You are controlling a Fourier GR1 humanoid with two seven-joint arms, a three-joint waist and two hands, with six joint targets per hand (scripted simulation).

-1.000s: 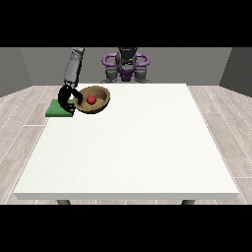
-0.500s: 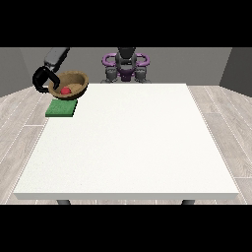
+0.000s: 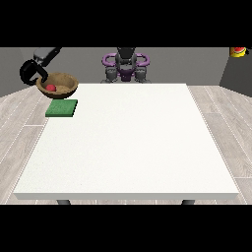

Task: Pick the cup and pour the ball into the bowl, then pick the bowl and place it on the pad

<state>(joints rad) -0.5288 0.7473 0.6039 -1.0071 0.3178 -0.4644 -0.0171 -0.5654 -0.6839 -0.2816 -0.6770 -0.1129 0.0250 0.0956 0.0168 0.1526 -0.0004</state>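
Note:
A brown wooden bowl hangs in the air at the view's far left, just above and behind the green pad. A red ball lies inside the bowl near its left side. The black hand at the view's left curls round the bowl's left rim and holds it up. The green pad lies flat on the table's far left corner with nothing on it. I see the cup at the top right edge. The other hand does not show.
The large white table fills the middle of the view. The robot's torso with purple rings stands behind the far edge. The yellow and red cup is in the air at the top right, away from the table.
The bowl with the ball was lifted off the table and carried left. It now hangs a little further left than half a second ago.

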